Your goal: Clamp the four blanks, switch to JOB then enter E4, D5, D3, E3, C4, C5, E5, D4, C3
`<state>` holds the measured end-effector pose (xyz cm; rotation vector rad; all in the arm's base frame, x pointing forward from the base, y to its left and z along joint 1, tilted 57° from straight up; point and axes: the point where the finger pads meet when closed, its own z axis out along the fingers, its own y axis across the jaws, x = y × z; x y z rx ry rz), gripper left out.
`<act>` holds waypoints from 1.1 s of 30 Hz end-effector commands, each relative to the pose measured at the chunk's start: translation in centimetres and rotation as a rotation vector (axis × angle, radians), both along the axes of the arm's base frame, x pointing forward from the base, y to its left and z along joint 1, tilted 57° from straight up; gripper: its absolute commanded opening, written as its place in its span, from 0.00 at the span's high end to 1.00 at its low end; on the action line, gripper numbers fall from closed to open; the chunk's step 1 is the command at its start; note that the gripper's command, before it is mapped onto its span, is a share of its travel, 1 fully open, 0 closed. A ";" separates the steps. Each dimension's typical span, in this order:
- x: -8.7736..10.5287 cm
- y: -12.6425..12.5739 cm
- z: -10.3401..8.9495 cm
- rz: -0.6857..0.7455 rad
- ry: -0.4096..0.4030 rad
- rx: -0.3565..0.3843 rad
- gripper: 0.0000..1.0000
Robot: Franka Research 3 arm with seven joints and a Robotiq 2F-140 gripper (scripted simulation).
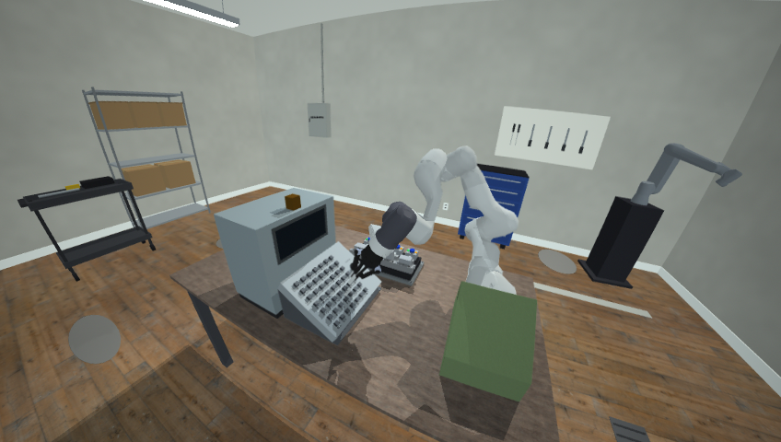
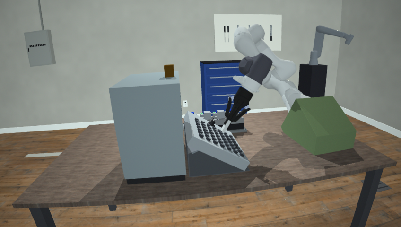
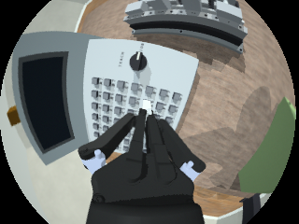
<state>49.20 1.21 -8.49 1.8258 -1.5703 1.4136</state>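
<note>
My gripper point(image 1: 355, 273) point(image 2: 225, 125) point(image 3: 145, 105) is shut, its pale tip down at the key panel point(image 1: 332, 335) point(image 2: 216, 152) point(image 3: 104, 52). In the wrist view the tip covers a key in the second row from the selector; whether that key is pressed cannot be told. No key in view is lit. The selector point(image 2: 212, 122) point(image 3: 137, 62) points at JOB. The lamp point(image 1: 292, 201) point(image 2: 169, 70) point(image 3: 13, 116) on the cabinet looks dark amber, unlit. The vise stations point(image 1: 402, 267) point(image 2: 239, 126) point(image 3: 184, 29) stand behind the panel, partly hidden. Some green lenses look lit; the blanks cannot be made out clearly.
The grey cabinet point(image 1: 249, 240) point(image 2: 147, 126) with its dark screen point(image 1: 301, 232) point(image 3: 44, 100) stands beside the panel. A green block point(image 1: 490, 339) point(image 2: 332, 140) point(image 3: 273, 154) with a sloped top stands on the table at the right, near the arm's base.
</note>
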 end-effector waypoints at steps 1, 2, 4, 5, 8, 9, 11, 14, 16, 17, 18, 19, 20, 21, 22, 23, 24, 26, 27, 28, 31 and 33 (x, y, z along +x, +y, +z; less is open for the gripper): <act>-0.4 0.5 0.4 -0.002 0.001 -0.004 1.00; -0.5 0.7 0.5 -0.002 0.001 -0.004 1.00; -0.5 0.7 0.5 -0.002 0.001 -0.004 1.00; -0.6 0.8 0.6 -0.002 0.001 -0.004 1.00; -0.8 1.1 0.8 -0.002 0.001 -0.004 1.00; -0.8 1.2 0.8 -0.002 0.001 -0.004 1.00; -0.9 1.4 0.9 -0.002 0.001 -0.004 1.00; -1.0 1.5 1.0 -0.002 0.001 -0.004 1.00; -1.0 1.5 1.0 -0.002 0.001 -0.004 1.00; -1.0 1.5 1.0 -0.002 0.001 -0.004 1.00; -1.0 1.5 1.0 -0.002 0.001 -0.004 1.00; -1.0 1.5 1.0 -0.002 0.001 -0.004 1.00; -1.0 1.5 1.0 -0.002 0.001 -0.004 1.00; -1.0 1.5 1.0 -0.002 0.001 -0.004 1.00; -0.9 1.6 1.0 -0.002 0.001 -0.004 1.00; -0.8 1.7 0.9 -0.002 0.001 -0.004 1.00; -0.6 1.9 0.8 -0.002 0.001 -0.004 1.00; 0.1 2.5 0.4 -0.002 0.001 -0.004 1.00; 0.5 2.8 0.2 -0.002 0.001 -0.004 1.00; 0.9 3.2 0.0 -0.002 0.001 -0.004 1.00; 2.0 4.1 -0.5 -0.002 0.001 -0.004 1.00; 2.3 4.4 -0.7 -0.002 0.001 -0.004 1.00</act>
